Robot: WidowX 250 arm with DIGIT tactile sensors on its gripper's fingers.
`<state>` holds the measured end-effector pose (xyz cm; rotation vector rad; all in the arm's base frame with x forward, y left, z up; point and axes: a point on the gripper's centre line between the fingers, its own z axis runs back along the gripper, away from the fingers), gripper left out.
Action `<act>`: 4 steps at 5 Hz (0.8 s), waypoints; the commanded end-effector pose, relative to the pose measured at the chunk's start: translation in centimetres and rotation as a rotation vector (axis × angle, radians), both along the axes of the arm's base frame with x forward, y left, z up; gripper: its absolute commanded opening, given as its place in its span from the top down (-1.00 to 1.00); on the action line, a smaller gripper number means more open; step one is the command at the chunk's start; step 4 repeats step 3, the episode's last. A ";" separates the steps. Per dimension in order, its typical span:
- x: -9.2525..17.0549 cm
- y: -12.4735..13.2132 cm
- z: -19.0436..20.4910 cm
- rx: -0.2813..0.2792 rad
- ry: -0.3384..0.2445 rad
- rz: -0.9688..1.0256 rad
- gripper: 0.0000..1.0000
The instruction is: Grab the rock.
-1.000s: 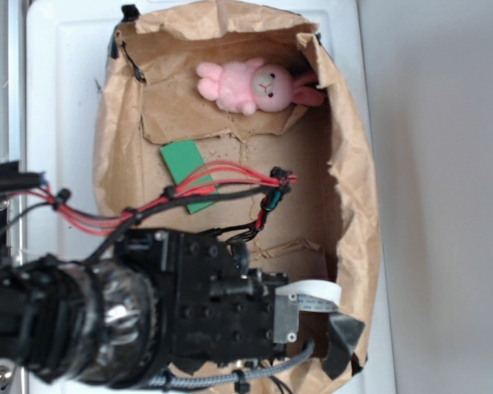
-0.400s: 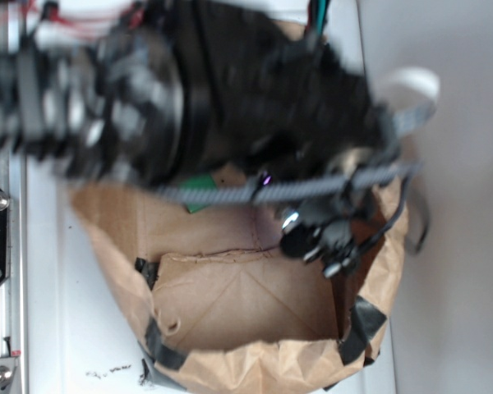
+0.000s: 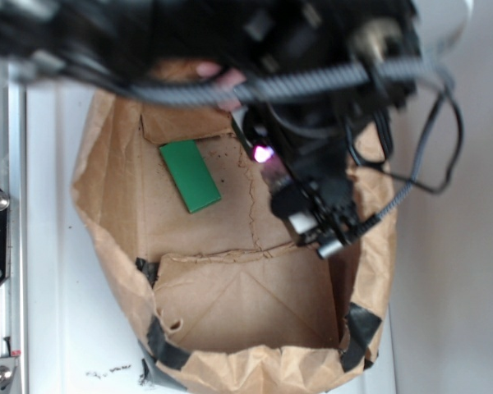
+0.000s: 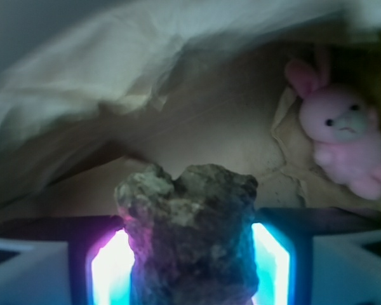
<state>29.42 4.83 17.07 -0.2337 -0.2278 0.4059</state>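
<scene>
inside the bag (image 3: 107,246), going left from its taped wall, the green block (image 3: 190,175) lies flat on the floor, uncovered now that the arm has swung from the near end to the far end. right of the block, the gripper (image 4: 190,254) is closed on the rock (image 4: 189,232), pinched between lit fingers (image 4: 108,270). at the far end, the bunny (image 4: 344,138) sits nearby. the grab looks done; what remains is keeping hold.
</scene>
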 end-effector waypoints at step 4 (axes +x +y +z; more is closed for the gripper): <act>-4.6 -2.3 3.6 0.216 -0.241 -0.058 1.00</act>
